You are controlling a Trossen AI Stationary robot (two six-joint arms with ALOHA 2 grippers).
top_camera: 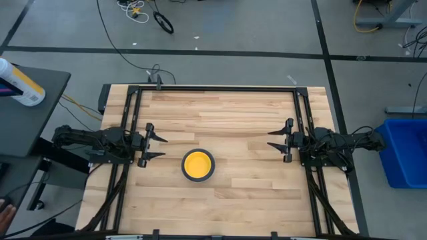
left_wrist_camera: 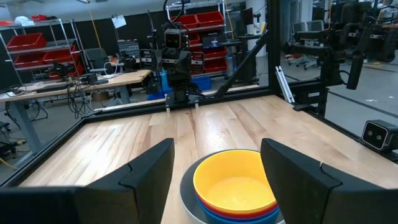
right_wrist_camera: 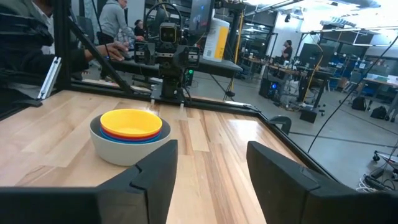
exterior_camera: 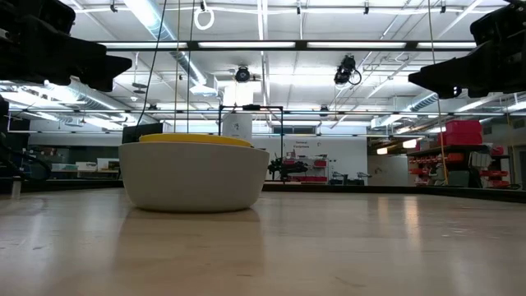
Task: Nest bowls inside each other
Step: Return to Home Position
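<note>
The bowls sit nested in one stack [top_camera: 198, 165] on the wooden table, left of its middle. The yellow bowl [left_wrist_camera: 235, 185] lies on top; red and blue rims [right_wrist_camera: 130, 137] show beneath it, all inside the larger grey bowl [exterior_camera: 194, 176], whose base rests on the table. My left gripper [top_camera: 160, 147] stands open at the table's left side, level, raised above the table, pointing at the stack. My right gripper [top_camera: 273, 141] stands open at the right side, level and raised, with nothing between its fingers.
A black metal frame [top_camera: 220, 88] runs around the table's edges. A blue bin [top_camera: 403, 150] stands on the floor to the right. A bottle [top_camera: 20, 83] stands on a grey side table at the left. People stand in the room beyond the table's left side [right_wrist_camera: 118, 25].
</note>
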